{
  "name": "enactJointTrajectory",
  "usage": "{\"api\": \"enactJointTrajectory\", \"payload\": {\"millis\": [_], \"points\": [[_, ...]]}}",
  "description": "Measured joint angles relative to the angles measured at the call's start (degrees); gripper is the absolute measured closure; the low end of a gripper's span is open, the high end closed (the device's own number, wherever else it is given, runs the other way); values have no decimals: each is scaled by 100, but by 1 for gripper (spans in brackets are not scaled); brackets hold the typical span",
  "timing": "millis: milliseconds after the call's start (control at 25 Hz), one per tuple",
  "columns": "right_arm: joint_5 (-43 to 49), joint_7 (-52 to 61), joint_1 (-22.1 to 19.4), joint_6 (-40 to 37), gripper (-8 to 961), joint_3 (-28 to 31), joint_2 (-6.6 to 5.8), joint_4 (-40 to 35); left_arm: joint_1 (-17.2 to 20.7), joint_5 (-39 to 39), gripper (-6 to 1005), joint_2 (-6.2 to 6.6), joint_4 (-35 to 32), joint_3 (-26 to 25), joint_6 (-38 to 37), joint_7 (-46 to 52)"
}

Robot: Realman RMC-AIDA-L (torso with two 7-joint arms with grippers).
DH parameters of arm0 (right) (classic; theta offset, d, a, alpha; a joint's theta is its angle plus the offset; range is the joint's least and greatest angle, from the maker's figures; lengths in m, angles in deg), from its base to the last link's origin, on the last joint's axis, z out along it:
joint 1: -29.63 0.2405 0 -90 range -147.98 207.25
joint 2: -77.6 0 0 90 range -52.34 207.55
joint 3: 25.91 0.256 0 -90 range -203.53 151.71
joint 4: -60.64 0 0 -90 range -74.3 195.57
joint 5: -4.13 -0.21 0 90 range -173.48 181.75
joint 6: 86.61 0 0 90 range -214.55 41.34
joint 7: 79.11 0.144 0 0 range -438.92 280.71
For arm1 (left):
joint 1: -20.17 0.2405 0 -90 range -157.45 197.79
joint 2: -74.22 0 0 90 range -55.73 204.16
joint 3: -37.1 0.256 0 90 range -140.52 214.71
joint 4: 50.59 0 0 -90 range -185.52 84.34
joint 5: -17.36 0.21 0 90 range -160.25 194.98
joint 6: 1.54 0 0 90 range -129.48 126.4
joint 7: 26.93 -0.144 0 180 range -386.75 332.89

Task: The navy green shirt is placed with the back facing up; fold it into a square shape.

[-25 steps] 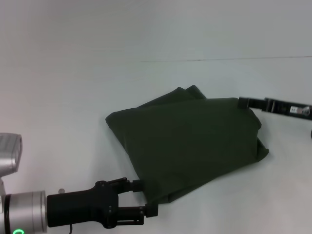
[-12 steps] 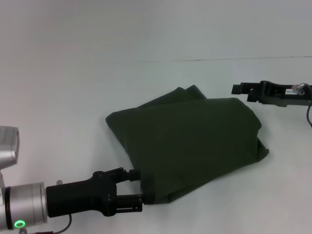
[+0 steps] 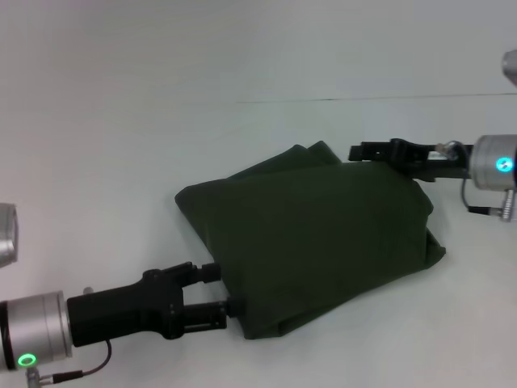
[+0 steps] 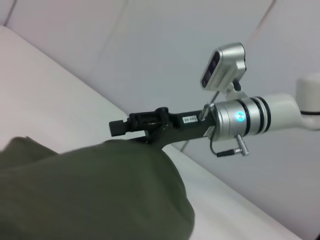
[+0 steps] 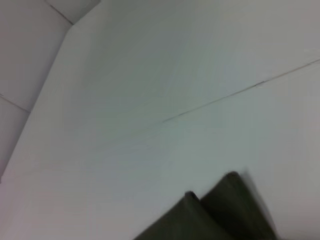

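The navy green shirt (image 3: 311, 238) lies folded into a rough, tilted four-sided pad in the middle of the white table, with a double corner poking out at its far edge (image 5: 220, 212). My left gripper (image 3: 224, 288) is open at the shirt's near-left edge, its fingers (image 3: 212, 270) spread beside the cloth with nothing between them. My right gripper (image 3: 360, 151) hovers over the shirt's far edge, reaching in from the right. The left wrist view shows the shirt (image 4: 90, 195) close up, with the right gripper (image 4: 118, 128) just above its fold.
The white table (image 3: 121, 137) spreads out on all sides of the shirt, and a thin seam (image 3: 323, 100) crosses it at the back. Pale wall panels (image 4: 150, 45) rise behind the table. The right arm's silver wrist (image 3: 494, 166) sits at the right edge.
My right gripper let go of the shirt's far right corner, dipped slightly, and moved left along the far edge. My left gripper drew back to the left, away from the near corner.
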Motion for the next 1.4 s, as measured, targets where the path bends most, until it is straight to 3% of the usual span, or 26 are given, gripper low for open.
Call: {"api": "enactJointTrajectory", "payload": {"millis": [160, 360, 680, 960, 1120, 1160, 1400], "points": [[-118, -217, 156, 462, 200, 64, 231, -26, -12, -9, 96, 6, 0, -58, 65, -3], [-460, -644, 433, 752, 200, 49, 409, 69, -12, -12, 95, 22, 0, -109, 127, 9], [-625, -1152, 688, 1006, 199, 38, 542, 5, 8, -92, 96, 24, 9, -219, 131, 48], [-626, -1164, 608, 1386, 199, 34, 460, -55, 16, -147, 98, 18, 49, -475, 311, 88], [-626, -1147, 525, 1368, 199, 68, 325, -70, -55, -148, 98, 3, 64, -576, 677, 295], [-626, -1115, 486, 1209, 199, 67, 244, -70, -110, -148, 99, 1, 68, -580, 822, 382], [-599, -856, 350, 579, 199, 46, 43, -84, -225, -231, 100, -2, 72, -591, 1045, 469]]}}
